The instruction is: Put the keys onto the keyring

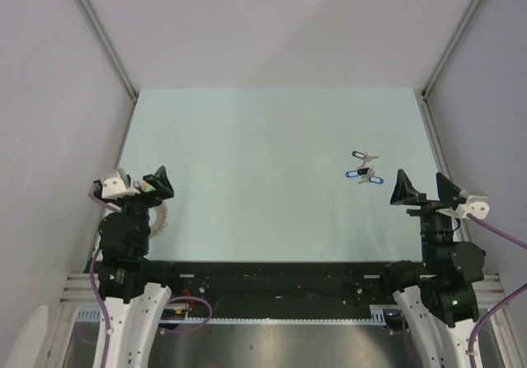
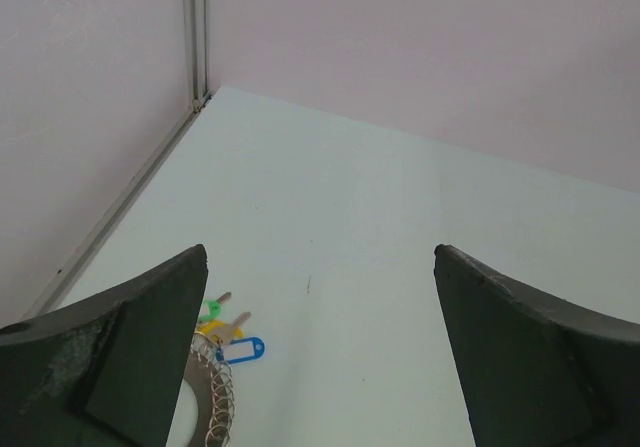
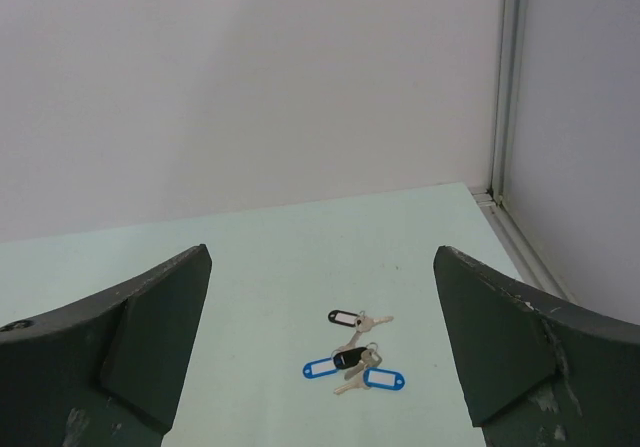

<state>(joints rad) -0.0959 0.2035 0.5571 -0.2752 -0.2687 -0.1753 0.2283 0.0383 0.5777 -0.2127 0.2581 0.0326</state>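
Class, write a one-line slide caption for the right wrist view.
Open right end effector faces loose blue- and black-tagged keys lying on the pale green table.

table (image 1: 272, 137) plain pale mint green | walls (image 1: 272, 22) off-white | keys (image 3: 355, 352) silver, tags blue and black | keyring (image 2: 218, 395) silver, tags green, yellow, blue | left gripper (image 2: 320, 257) black | right gripper (image 3: 320, 257) black

My pale green bench (image 1: 263, 137) carries loose keys (image 1: 363, 171) to my right; the keyring (image 2: 218, 392) lies at my left.
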